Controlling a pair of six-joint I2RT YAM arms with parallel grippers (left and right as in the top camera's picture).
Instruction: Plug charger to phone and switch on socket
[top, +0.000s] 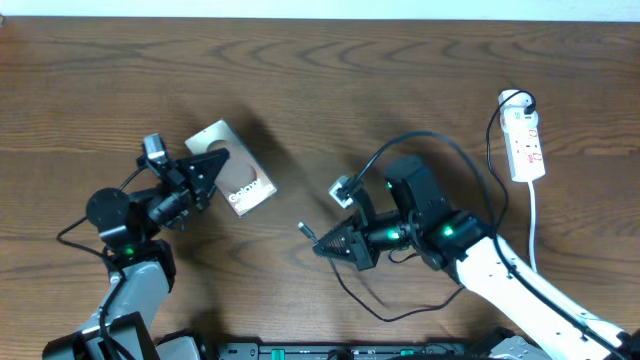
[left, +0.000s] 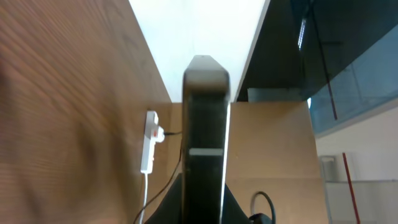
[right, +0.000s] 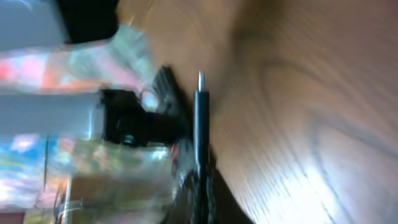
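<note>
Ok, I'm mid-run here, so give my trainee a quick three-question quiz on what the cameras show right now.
1. True or false: the charger is already plugged into the phone.
2. Which gripper holds the phone? A) left B) right C) neither
3. Fill in: the socket lies on the robot's ____ side of the table.
Key:
1. False. Its tip is short of the phone, with bare wood between them.
2. A. The left gripper is shut on it, and the right gripper is shut on the charger.
3. right
</note>
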